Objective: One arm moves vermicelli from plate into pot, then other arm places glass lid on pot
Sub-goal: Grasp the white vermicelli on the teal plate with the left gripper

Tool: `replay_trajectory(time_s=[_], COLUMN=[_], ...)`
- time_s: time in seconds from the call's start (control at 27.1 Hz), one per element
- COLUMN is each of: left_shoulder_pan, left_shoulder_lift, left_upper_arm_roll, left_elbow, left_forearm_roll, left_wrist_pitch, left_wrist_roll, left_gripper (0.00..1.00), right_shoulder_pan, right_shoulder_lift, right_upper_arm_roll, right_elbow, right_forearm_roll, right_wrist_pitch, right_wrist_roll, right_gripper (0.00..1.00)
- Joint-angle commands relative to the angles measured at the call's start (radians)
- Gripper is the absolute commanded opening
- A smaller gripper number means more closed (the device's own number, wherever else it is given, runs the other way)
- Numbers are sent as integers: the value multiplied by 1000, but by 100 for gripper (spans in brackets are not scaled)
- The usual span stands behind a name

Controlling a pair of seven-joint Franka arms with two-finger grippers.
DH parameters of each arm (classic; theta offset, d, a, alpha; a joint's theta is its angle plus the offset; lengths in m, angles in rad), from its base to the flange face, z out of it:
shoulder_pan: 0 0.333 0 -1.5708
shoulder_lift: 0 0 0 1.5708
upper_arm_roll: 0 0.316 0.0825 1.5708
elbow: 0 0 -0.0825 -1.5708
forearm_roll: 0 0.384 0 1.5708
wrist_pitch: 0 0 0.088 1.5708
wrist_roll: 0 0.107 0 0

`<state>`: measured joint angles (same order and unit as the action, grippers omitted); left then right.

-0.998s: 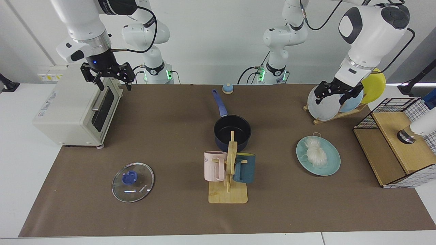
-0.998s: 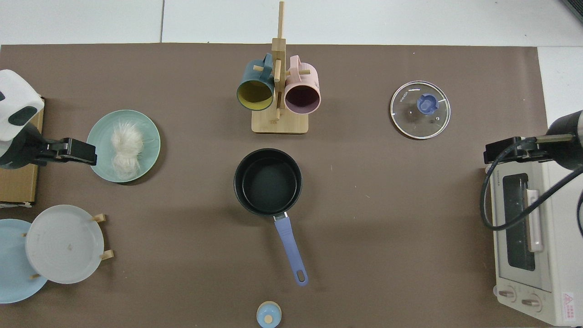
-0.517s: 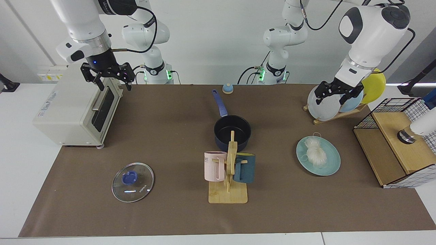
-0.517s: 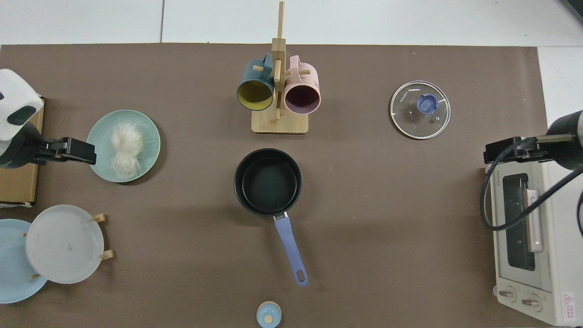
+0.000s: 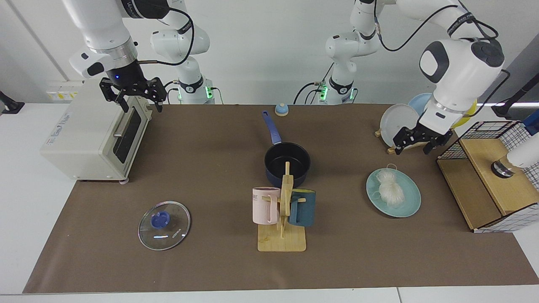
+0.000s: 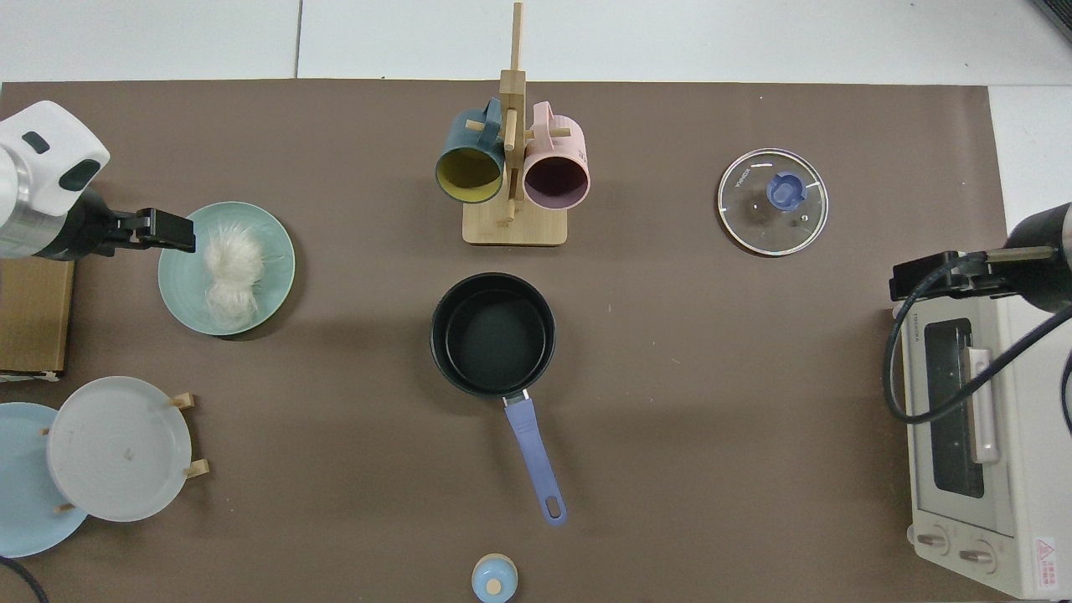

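Currently the left gripper [image 5: 415, 142] hangs above the table at the far edge of the plate [image 5: 410, 205], just in front of the dish rack [image 5: 414, 142], fingers spread, holding nothing. Vermicelli [image 5: 390, 188] sits on the plate, untouched, right of the pot [image 5: 287, 163]. Pot is mid-table, nothing inside, handle pointing to the far side. Glass lid [image 5: 164, 225] lies flat near-left, well apart from the pot. Right gripper [image 5: 131, 93] waits over the toaster oven [image 5: 90, 134] at far left, fingers open, nothing in them. Mug stand [image 5: 282, 219] is just in front of the pot.
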<state>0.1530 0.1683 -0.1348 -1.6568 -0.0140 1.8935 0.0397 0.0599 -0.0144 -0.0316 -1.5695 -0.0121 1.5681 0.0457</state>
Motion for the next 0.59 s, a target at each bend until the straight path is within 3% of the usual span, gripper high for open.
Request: replay_trajectory(time_s=[0.0,0.55], left_shoulder_pan=[19,17], left_shoulder_lift=[108,304], left_upper_arm_roll=[4,0], left_elbow=[14,14], left_forearm_roll=[-7,39], left_wrist_pitch=[88,277], left_wrist_roll=[-6,-101], left_gripper=[100,100], right_shoulder_pan=[-12,-32], right_shoulder_lift=[-4,-15], right_upper_arm_roll=[7,4], right_elbow=[9,11], right_forearm_roll=[24,17], right_wrist_pitch=[-33,-19], right_wrist_roll=[-33,-37], right_gripper=[100,99])
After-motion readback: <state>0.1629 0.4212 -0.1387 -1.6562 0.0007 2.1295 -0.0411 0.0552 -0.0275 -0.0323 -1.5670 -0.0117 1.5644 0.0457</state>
